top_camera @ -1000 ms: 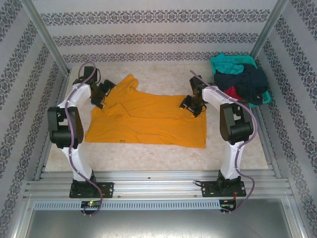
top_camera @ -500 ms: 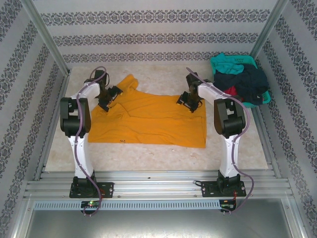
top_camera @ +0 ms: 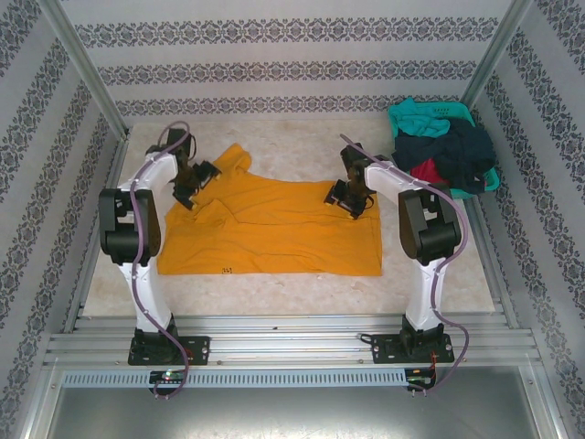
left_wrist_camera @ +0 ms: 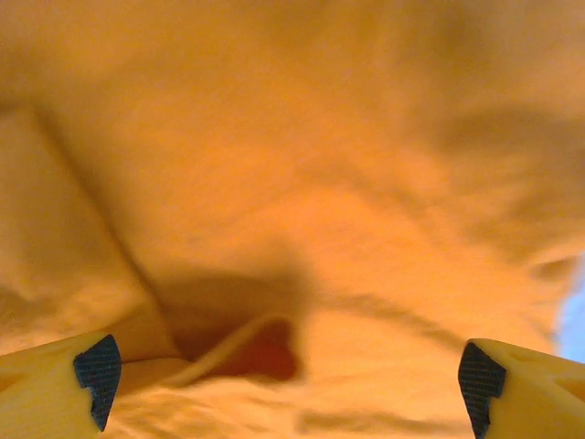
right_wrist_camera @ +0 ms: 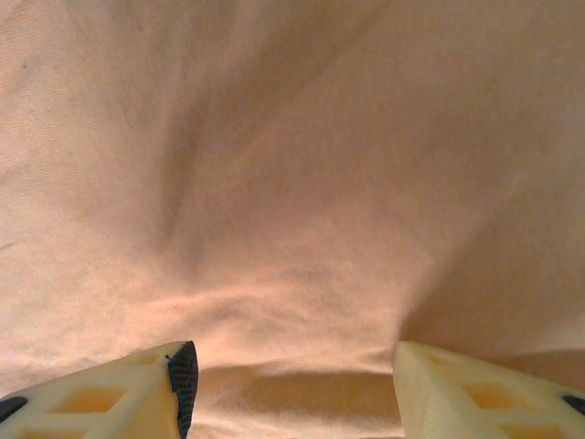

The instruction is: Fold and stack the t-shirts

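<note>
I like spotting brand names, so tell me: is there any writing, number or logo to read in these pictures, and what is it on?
On the small label at the near edge of the orange-yellow t-shirt: dark marks, too small to read.
On the walls: ornamental patterned bands, no lettering.
Nothing else in these pictures bears readable text.

Small label (top_camera: 226, 270) on orange-yellow t-shirt (top_camera: 283, 229), print too small to read

Both arms reached forward with elbows raised, left gripper (top_camera: 196, 179) pointed down with jaws spread wide, right gripper (top_camera: 348, 197) pointed down, jaws partly apart
</note>
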Controlling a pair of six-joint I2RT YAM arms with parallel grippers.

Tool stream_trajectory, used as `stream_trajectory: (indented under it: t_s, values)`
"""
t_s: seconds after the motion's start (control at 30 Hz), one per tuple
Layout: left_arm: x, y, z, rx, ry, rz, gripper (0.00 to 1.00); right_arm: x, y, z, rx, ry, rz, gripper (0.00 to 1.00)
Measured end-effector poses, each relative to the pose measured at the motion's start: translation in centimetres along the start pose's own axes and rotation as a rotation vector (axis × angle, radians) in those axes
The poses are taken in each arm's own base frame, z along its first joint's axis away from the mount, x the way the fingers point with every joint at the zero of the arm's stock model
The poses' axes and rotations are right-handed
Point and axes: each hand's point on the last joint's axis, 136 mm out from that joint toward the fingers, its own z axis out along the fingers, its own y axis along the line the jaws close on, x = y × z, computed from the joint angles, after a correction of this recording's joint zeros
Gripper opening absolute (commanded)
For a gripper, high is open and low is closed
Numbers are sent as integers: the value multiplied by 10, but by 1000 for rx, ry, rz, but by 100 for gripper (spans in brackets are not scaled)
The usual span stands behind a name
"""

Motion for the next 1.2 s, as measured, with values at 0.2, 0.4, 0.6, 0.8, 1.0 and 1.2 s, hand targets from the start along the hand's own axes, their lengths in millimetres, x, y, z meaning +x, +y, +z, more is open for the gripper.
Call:
stream_trajectory:
  t_s: [0.2,0.4,0.6,0.8,1.0,1.2]
  values:
    - [-57,-61,-18,58,-163,82,79,-7,8,-8,-12,-20,-19,59]
    - [-79,-76,18,-45,-210,212,67,-12,12,-12,-22,-35,-25,59]
    - [-86,-85,49,-102,-229,327,62,-19,6,-16,-20,-39,-7,59]
    - [-79,-69,71,-158,-176,339,62,-31,9,-26,-36,-63,-8,59]
    - [-77,-60,81,-193,-151,336,50,-36,13,-32,-45,-76,-20,59]
    - [-75,-55,84,-210,-135,327,27,-37,9,-33,-38,-70,-16,59]
